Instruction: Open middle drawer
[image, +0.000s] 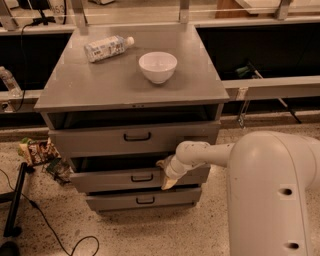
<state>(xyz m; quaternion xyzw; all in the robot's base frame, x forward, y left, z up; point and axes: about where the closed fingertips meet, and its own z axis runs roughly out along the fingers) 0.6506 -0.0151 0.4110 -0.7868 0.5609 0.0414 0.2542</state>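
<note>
CAMERA VIEW: The Everyday Robot's gripper (165, 174) sat at the right half of the middle drawer (107, 181), reached in by the white arm (210, 154) from the right edge of the cabinet. Its tan fingertips (161, 163) stood apart, one up at the front's top edge and the other low nr the bottom edge. The jaws were open, w/ no clamp on anything that could be made out.

The small black handle (142, 177) lay just beside the gripper, toward the left edge, at the centre of the front. The drawer's long axis ran left-right across the cabinet, so any pull had to come straight out, square to that front. W/ the gripper off-centre on the right, a skewed pull looked the likeliest snag.

The drawer stood a little way out, w/ a dark gap along its top edge, and the job appeared under way but not done. The top drawer (100, 141) above it was also ajar, and the bottom drawer (115, 201) looked close to shut.

On the cabinet top (75, 92), a white bowl (157, 66) sat right of centre and a plastic bottle (107, 47) lay nr the back-left corner
</note>
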